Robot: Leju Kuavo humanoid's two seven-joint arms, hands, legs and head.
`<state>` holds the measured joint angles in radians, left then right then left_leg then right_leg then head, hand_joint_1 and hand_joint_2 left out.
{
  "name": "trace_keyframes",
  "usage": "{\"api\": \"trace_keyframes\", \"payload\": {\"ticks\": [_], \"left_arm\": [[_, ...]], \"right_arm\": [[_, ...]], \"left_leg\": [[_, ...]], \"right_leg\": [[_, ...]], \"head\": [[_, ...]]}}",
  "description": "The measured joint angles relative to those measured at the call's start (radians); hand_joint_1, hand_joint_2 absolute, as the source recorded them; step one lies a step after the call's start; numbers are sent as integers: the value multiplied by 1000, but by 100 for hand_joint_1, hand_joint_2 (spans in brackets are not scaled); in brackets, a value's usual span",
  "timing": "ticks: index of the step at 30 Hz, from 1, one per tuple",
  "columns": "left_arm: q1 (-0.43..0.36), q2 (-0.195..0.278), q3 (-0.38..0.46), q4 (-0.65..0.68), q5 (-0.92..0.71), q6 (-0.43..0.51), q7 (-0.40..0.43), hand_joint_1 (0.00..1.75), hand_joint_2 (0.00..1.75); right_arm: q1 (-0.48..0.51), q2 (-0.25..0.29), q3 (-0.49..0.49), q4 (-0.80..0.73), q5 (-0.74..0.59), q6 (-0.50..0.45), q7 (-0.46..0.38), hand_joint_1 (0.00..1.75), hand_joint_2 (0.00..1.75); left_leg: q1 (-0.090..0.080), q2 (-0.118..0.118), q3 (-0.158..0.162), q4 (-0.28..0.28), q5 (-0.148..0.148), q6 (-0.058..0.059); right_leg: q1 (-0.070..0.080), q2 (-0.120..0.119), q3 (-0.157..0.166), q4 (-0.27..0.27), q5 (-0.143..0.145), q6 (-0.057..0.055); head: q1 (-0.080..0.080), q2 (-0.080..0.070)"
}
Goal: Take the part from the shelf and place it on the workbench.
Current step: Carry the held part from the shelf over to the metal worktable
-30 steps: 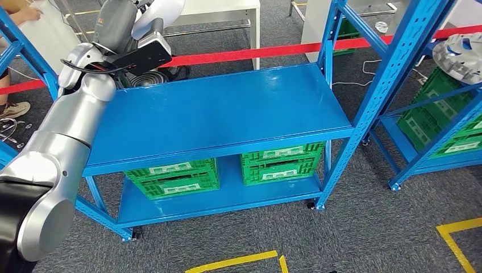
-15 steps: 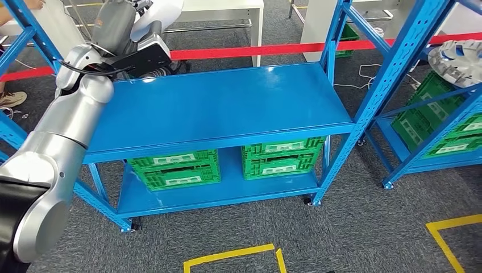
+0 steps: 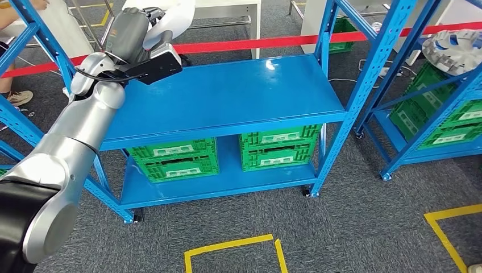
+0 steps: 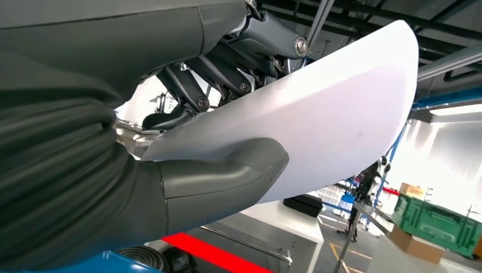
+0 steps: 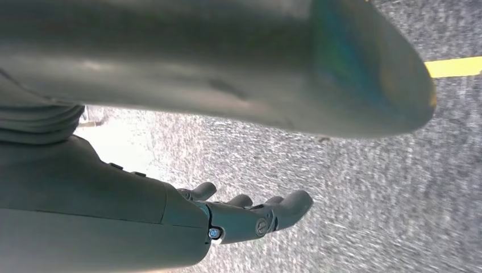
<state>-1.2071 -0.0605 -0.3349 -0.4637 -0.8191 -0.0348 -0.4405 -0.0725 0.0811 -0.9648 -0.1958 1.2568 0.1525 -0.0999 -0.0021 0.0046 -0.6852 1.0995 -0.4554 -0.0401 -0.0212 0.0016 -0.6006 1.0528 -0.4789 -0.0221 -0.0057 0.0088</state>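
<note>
A smooth white part (image 4: pixel 335 119) sits gripped in the robot's left hand (image 3: pixel 133 34), thumb (image 4: pixel 227 173) pressed against it, raised over the back left corner of a blue shelf (image 3: pixel 227 96). The right hand (image 5: pixel 239 216) hangs loosely open, holding nothing, above grey carpet (image 5: pixel 369 187).

my left arm (image 3: pixel 68 142) is smooth silver with a black cable at the wrist; my left hand (image 3: pixel 128 31) wears a grey ribbed cover, thick grey thumb, dark linkages with screws.
</note>
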Motion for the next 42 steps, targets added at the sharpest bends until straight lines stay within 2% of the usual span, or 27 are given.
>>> {"api": "trace_keyframes", "payload": {"ticks": [2, 3, 4, 5, 6, 8, 9, 10, 13, 14, 16, 18, 19, 20, 21, 23, 25, 27, 29, 31, 33, 34, 35, 36, 39, 40, 42], "left_arm": [[1, 1, -1, 3, 2, 0, 0, 175, 175], [2, 1, -1, 6, 2, 0, 0, 175, 175], [3, 1, -2, 9, 2, 0, 1, 175, 175], [4, 0, -2, 11, 2, 0, 2, 175, 175], [4, 0, -2, 12, 2, 0, 3, 175, 175], [0, -4, -3, 13, 2, 0, 4, 175, 175], [-4, -6, -5, 13, 2, 0, 4, 175, 175], [-8, -8, -6, 13, 3, 0, 4, 175, 175], [-17, -12, -11, 13, 4, 0, 6, 175, 175], [-19, -15, -13, 13, 4, -1, 6, 175, 175], [-22, -19, -16, 12, 5, -1, 8, 175, 175], [-22, -22, -17, 11, 6, -1, 8, 175, 175], [-21, -23, -18, 11, 6, -1, 8, 175, 175], [-19, -24, -18, 11, 7, -1, 8, 175, 175], [-18, -24, -18, 10, 8, -1, 8, 175, 175], [-18, -24, -18, 7, 10, -1, 8, 175, 175], [-19, -24, -18, 2, 14, -1, 7, 175, 175], [-20, -24, -18, -2, 19, -1, 4, 175, 175], [-20, -22, -19, -3, 22, -2, 2, 175, 175], [-21, -19, -19, -4, 24, -2, 0, 175, 175], [-19, -17, -21, -3, 24, -3, -1, 175, 175], [-17, -17, -22, -3, 24, -3, -1, 175, 175], [-15, -17, -23, -3, 24, -4, -1, 175, 175], [-14, -17, -24, -3, 24, -4, -1, 175, 175], [-18, -18, -25, -7, 24, -4, -1, 175, 175], [-19, -18, -26, -9, 25, -4, -2, 175, 175], [-22, -20, -26, -12, 31, -9, -7, 175, 175]], "right_arm": [[0, 0, -3, 0, 0, 0, 1, 0, 0], [0, 0, -4, 0, 0, 1, 1, 0, 0], [1, 0, -5, 0, 0, 1, 1, 0, 0], [1, 0, -5, 0, 0, 1, 2, 0, 0], [1, 0, -6, 0, 0, 1, 2, 0, 0], [1, 0, -7, 0, 0, 2, 2, 0, 0], [1, 0, -7, 0, 0, 2, 2, 0, 0], [0, 0, -7, 0, 0, 2, 2, 0, 0], [0, 0, -8, 0, 0, 3, 1, 0, 0], [1, 1, -8, 0, 1, 3, 1, 0, 0], [1, 1, -9, 0, 0, 3, 1, 0, 0], [1, 1, -9, 0, 0, 3, 1, 0, 0], [1, 1, -10, 0, 0, 3, 1, 0, 0], [1, 1, -10, 0, 0, 3, 1, 0, 0], [1, 1, -10, 0, 0, 3, 1, 0, 0], [0, 1, -10, 0, 0, 4, 1, 0, 0], [-1, 1, -10, 0, 0, 4, 2, 0, 0], [0, 2, -10, 0, 0, 5, 3, 0, 0], [0, 3, -11, 0, 0, 6, 3, 0, 0], [0, 5, -11, 0, 0, 6, 3, 0, 0], [0, 6, -11, 0, 0, 6, 4, 0, 0], [0, 7, -12, 0, 0, 6, 5, 0, 0], [1, 7, -12, 0, 0, 6, 5, 0, 0], [1, 7, -12, 0, 0, 6, 6, 0, 0], [1, 9, -12, 0, 0, 6, 6, 0, 0], [1, 9, -12, 0, 0, 6, 6, 0, 0], [0, 10, -12, 0, 0, 6, 6, 0, 0]], "left_leg": [[5, -1, -40, 121, -84, -11], [7, -1, -56, 178, -112, -15], [8, -1, -57, 209, -124, -17], [9, -1, -40, 203, -118, -17], [10, -1, -3, 159, -98, -17], [9, -2, 94, 24, -66, -11], [7, -3, 126, -25, -58, -5], [4, -5, 141, -53, -58, 1], [-1, -5, 135, -68, -47, 25], [1, -3, 133, -72, -38, 35], [3, 1, 119, -77, -19, 51], [0, 0, 97, -75, -3, 57], [-1, 0, 85, -73, 4, 57], [-2, 0, 74, -70, 10, 56], [-3, 0, 65, -67, 16, 54], [-4, 1, 48, -60, 25, 48], [-5, 3, 39, -54, 33, 38], [-5, 3, 36, -55, 43, 26], [-4, 1, 27, -50, 39, 13], [-1, -1, -1, 15, -16, 0], [3, -2, -44, 144, -96, -11], [5, -2, -58, 197, -121, -14], [6, -2, -56, 219, -127, -15], [7, -2, -33, 200, -115, -15], [6, -3, 103, 6, -59, -5], [4, -5, 130, -39, -52, 1], [-3, -7, 141, -64, -49, 15]], "right_leg": [[-1, 0, -17, -2, 15, -6], [-2, 0, -26, -1, 23, -6], [-2, 0, -37, -1, 30, -5], [-2, 1, -46, 0, 38, -4], [-3, 1, -55, 0, 45, -1], [-2, 1, -68, 1, 57, 8], [-2, 1, -71, 0, 64, 14], [-2, 1, -72, -1, 70, 20], [-5, 1, -74, -6, 83, 41], [-5, 1, -80, 6, 69, 45], [-5, 1, -112, 90, -4, 48], [-3, 1, -152, 217, -81, 50], [-3, 1, -159, 257, -96, 51], [-2, 1, -148, 263, -91, 50], [-2, 1, -118, 232, -73, 49], [0, 0, -24, 101, -41, 42], [7, 0, 27, 15, -32, 33], [12, 1, 24, 4, -27, 23], [7, 0, 19, -3, -17, 11], [2, -2, 9, -8, -2, -1], [2, -2, -8, -9, 12, -5], [2, -2, -17, -8, 19, -5], [2, -2, -26, -8, 25, -4], [2, -2, -35, -8, 32, -3], [2, -1, -50, -8, 50, 8], [2, -1, -52, -9, 55, 14], [1, -1, -54, -13, 67, 27]], "head": [[-5, 0], [-5, 0], [-6, 0], [-6, 0], [-6, 0], [-7, 0], [-6, 0], [-6, 0], [-6, 0], [-5, 0], [0, 0], [4, 0], [5, 0], [6, 0], [6, 0], [7, 0], [7, 0], [7, 0], [7, 0], [2, 0], [-2, 0], [-3, 0], [-3, 0], [-3, 0], [-4, 0], [-4, 0], [-5, 0]]}}
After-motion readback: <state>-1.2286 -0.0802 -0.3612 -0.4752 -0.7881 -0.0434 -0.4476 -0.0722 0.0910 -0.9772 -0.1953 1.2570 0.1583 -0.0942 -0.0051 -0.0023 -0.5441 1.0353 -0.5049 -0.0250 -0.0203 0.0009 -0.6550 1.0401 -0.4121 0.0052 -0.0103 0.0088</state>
